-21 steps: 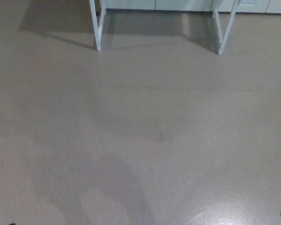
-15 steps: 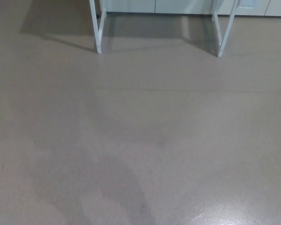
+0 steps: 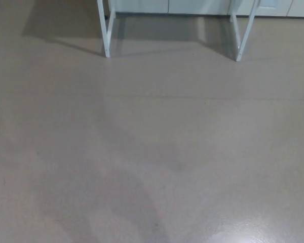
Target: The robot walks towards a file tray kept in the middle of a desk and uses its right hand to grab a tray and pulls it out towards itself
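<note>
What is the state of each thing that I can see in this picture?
Left desk leg: standing on the floor, upright.
Right desk leg: standing on the floor, slanted.
Floor: shiny at the bottom right.
File tray: not in view.
Both hands: not in view.

Bare grey-beige floor (image 3: 152, 152), faintly glossy at the bottom right. Two white frame legs at the top: left leg (image 3: 105, 30), right leg (image 3: 240, 35) (both slightly slanted). Pale cabinet fronts (image 3: 192, 5) along the top edge behind them.
</note>
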Tool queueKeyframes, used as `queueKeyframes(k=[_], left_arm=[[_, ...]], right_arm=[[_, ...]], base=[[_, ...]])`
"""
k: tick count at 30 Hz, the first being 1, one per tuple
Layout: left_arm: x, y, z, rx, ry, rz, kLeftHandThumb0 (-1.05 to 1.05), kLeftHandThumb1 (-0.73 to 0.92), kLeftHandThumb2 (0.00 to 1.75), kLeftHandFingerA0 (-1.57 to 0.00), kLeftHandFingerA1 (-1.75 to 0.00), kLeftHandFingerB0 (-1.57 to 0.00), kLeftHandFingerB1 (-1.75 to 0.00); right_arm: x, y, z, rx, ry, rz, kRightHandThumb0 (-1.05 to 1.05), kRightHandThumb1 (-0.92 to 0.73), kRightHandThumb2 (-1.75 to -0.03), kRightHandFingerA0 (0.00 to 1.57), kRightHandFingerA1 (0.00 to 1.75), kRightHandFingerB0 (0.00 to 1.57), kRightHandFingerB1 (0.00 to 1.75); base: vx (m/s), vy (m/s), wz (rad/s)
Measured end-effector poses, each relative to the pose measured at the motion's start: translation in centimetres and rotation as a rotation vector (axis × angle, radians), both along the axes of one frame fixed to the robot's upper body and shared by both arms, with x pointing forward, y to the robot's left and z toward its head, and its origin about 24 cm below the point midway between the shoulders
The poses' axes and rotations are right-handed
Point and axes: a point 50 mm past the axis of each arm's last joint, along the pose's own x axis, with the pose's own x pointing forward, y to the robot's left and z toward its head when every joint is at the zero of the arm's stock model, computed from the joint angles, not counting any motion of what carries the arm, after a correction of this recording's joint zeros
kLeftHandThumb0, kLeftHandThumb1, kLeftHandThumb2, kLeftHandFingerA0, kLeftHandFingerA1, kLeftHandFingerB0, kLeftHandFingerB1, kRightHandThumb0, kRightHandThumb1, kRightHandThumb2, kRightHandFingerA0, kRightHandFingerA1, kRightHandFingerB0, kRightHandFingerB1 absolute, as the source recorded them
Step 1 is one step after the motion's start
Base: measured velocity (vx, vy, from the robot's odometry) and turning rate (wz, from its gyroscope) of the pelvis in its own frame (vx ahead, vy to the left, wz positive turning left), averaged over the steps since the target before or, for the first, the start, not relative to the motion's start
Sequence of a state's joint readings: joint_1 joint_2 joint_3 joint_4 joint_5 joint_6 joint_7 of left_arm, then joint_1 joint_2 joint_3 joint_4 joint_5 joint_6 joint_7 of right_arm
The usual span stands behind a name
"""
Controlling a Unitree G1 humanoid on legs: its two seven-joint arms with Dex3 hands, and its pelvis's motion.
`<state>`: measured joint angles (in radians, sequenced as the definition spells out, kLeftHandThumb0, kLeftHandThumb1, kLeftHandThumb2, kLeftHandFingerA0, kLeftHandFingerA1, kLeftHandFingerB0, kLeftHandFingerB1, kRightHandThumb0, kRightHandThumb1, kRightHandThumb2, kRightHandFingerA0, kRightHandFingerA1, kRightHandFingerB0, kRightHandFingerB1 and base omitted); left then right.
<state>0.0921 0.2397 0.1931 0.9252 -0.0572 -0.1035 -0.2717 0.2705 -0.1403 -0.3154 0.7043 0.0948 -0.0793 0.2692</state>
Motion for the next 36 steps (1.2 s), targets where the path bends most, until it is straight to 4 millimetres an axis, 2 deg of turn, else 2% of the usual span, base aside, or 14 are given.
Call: queueKeyframes(k=[1,3,4,9,12,13,15,16,20,22,30,31,32,36], left_arm=[[0.5,-0.3,0.1,-0.002,-0.019,-0.005,-0.24,0.34,0.89,-0.23,-0.56,-0.14,-0.51],[1.3,-1.3,0.2,-0.015,-0.054,-0.014,-0.28,0.52,0.61,-0.27,-0.42,-0.24,-0.35],[1.1,-1.8,0.0,-0.024,-0.056,-0.015,-0.26,0.51,0.62,-0.28,-0.42,-0.26,-0.36],[0.1,-2.2,-0.3,-0.019,-0.042,-0.009,-0.23,0.35,0.89,-0.23,-0.55,-0.15,-0.51],[-1.3,-1.8,-0.8,0.0,0.016,-0.021,-0.23,0.52,0.63,-0.35,-0.43,-0.3,-0.35],[-1.4,-1.3,-0.6,0.015,0.018,-0.022,-0.21,0.36,0.9,-0.25,-0.57,-0.18,-0.52],[-1.5,-0.3,-0.2,0.052,0.019,-0.026,-0.2,0.36,0.9,-0.26,-0.57,-0.18,-0.52],[-1.5,0.0,0.0,0.064,0.017,-0.028,-0.23,0.53,0.61,-0.37,-0.45,-0.29,-0.37],[-1.5,0.5,0.3,0.095,0.022,-0.047,-0.26,0.55,0.59,-0.36,-0.42,-0.3,-0.35],[-1.4,0.3,0.3,0.108,0.025,-0.068,-0.23,0.37,0.9,-0.28,-0.58,-0.18,-0.52],[-0.8,-0.3,0.3,0.14,0.014,-0.123,-0.29,0.56,0.58,-0.4,-0.43,-0.32,-0.34],[-0.7,-0.4,0.4,0.145,0.01,-0.128,-0.24,0.36,0.9,-0.3,-0.58,-0.19,-0.52],[-0.6,-0.4,0.4,0.148,0.009,-0.135,-0.28,0.57,0.58,-0.39,-0.42,-0.31,-0.34],[-1.0,-0.5,0.2,0.152,0.025,-0.143,-0.29,0.55,0.58,-0.4,-0.44,-0.34,-0.35]], right_arm=[[0.0,-0.1,0.0,0.0,0.0,0.003,-0.2,-0.44,-0.9,0.37,0.62,0.3,0.58],[0.0,-0.4,0.2,-0.006,0.0,0.007,-0.2,-0.46,-0.91,0.36,0.62,0.29,0.57],[-0.1,-0.5,0.3,-0.01,-0.001,0.009,-0.23,-0.66,-0.6,0.44,0.55,0.39,0.48],[-1.0,-0.3,0.1,-0.004,0.012,0.013,-0.25,-0.63,-0.58,0.47,0.55,0.42,0.48],[-1.8,-0.1,0.1,-0.002,0.017,0.014,-0.23,-0.65,-0.59,0.48,0.56,0.44,0.48],[-2.0,0.1,0.0,0.004,0.021,0.021,-0.24,-0.65,-0.58,0.49,0.56,0.44,0.48],[-2.1,0.5,0.2,0.007,0.014,0.047,-0.24,-0.64,-0.58,0.49,0.56,0.44,0.48],[-1.9,0.6,0.2,0.008,0.009,0.055,-0.24,-0.63,-0.58,0.49,0.57,0.44,0.49],[-1.3,0.9,0.3,0.012,-0.008,0.077,-0.23,-0.63,-0.58,0.49,0.56,0.44,0.47],[-1.1,1.0,0.4,0.011,-0.017,0.082,-0.25,-0.64,-0.58,0.5,0.58,0.45,0.49],[-0.7,0.9,0.9,-0.006,-0.033,0.1,-0.25,-0.63,-0.59,0.48,0.56,0.42,0.47],[-0.5,0.7,1.0,-0.011,-0.034,0.101,-0.24,-0.63,-0.58,0.5,0.57,0.43,0.47],[-0.4,0.7,1.0,-0.013,-0.037,0.102,-0.24,-0.63,-0.59,0.48,0.56,0.42,0.47],[-0.3,0.9,1.0,-0.018,-0.036,0.109,-0.25,-0.63,-0.58,0.5,0.57,0.44,0.47]], base=[[-0.11,0.015,0.69],[-0.11,0.036,0.27],[0.0,0.0,0.0],[0.06,0.144,-0.1],[0.26,0.514,-0.26],[0.26,0.574,-0.23],[0.23,0.195,0.01],[0.22,0.138,0.1],[0.23,0.018,0.09],[0.26,-0.095,0.14],[0.35,-0.205,0.19],[0.4,-0.209,0.01],[0.25,-0.114,0.01],[0.32,-0.047,-0.02]])
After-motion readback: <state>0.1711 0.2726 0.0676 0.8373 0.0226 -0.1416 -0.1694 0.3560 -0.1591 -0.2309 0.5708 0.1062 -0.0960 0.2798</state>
